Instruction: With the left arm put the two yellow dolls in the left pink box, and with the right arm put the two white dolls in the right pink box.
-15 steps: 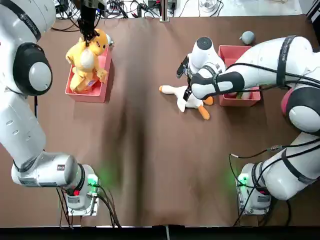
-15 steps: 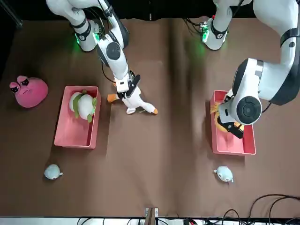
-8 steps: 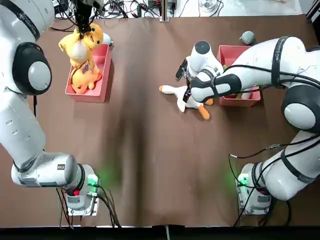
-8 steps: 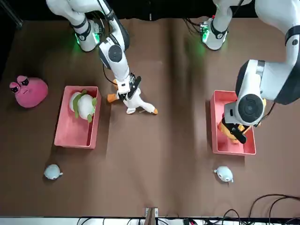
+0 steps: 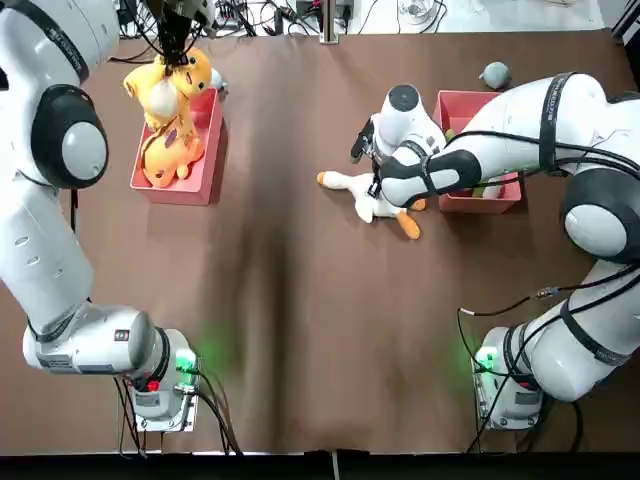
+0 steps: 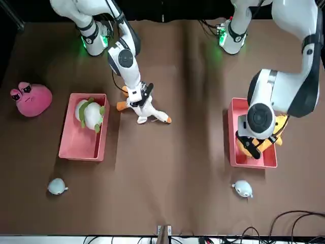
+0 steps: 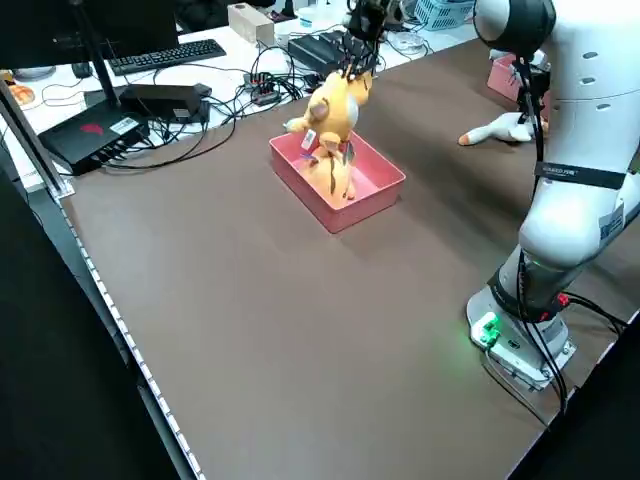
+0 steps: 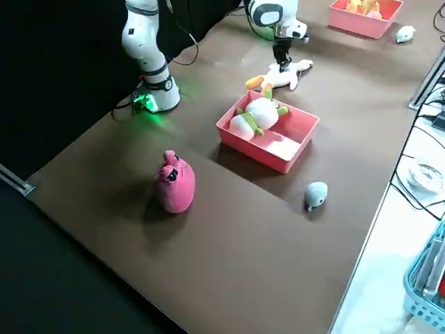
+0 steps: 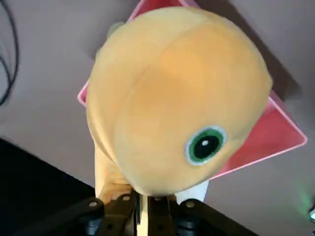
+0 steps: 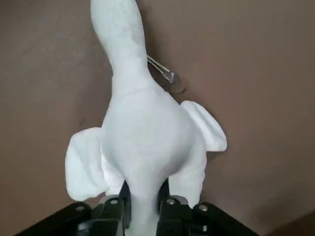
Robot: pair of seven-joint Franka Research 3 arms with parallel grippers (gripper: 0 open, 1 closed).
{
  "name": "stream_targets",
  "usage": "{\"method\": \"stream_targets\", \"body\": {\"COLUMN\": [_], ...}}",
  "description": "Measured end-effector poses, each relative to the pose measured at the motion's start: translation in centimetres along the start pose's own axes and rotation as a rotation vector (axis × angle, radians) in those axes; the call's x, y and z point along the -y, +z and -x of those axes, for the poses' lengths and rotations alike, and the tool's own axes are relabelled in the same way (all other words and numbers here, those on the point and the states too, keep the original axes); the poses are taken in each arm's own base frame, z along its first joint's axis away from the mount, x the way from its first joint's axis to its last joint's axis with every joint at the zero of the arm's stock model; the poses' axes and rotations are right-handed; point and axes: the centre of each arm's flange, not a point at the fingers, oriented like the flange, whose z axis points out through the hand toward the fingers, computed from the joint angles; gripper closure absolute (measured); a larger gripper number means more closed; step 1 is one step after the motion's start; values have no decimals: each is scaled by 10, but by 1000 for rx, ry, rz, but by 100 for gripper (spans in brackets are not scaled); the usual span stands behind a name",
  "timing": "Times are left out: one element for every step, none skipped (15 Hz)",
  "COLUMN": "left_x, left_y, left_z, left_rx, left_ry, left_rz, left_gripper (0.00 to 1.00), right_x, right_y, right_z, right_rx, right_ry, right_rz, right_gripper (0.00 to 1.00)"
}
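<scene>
Upper yellow doll point(image 5: 163, 98) is found over the left pink box point(image 5: 180, 197), held upright, part of it overhanging the box's outer side. You have the left gripper point(image 9: 141, 196) above that box, its two fingers clamped on the doll. Lower yellow doll point(image 5: 172, 155) lies inside the box, beneath the upper one. A small grey-blue plush point(image 6: 242, 188) sits just beside the box, on the side away from the robot's bases.

To the robot's right of the left pink box, you have the white goose point(image 10: 147, 123) lying on the table point(image 5: 320, 300). The right gripper point(image 10: 145, 187) is at the goose, fingers closed on the rear of its body. Farther right of that same box stands the right pink box point(image 6: 78, 147), containing the round white doll point(image 6: 92, 115). Also well to its right are a second grey-blue plush point(image 6: 57, 186) and, farthest out, a pink plush point(image 6: 34, 99).
</scene>
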Motion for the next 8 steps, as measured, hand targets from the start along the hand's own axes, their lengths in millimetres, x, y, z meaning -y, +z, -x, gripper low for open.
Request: {"method": "stream_targets", "body": {"left_x": [-2,-7,-14,-20,-23,-23,-24,-27], "left_y": [8,13,19,24,27,29,30,29], "left_z": [-6,-11,-15,-16,-15,-13,-10,-6], "left_rx": [3,-1,1,11,22,31,44,78], "left_ry": [3,-8,-25,-48,-72,-94,-119,-178], "left_rz": [17,55,111,170,211,232,247,266], "left_gripper": [93,93,93,93,93,93,93,93], "right_x": [-1,-2,-3,-4,-6,-9,-14,-33], "right_y": [0,-1,-2,-4,-10,-19,-32,-69], "right_z": [0,0,-1,-2,-4,-7,-10,-8], "right_rx": [-1,-2,-4,-9,-20,-37,-52,-54], "right_ry": [1,2,4,10,28,53,75,127], "right_rz": [1,1,2,4,8,14,22,36], "right_gripper": [78,80,81,83,83,84,84,84]}}
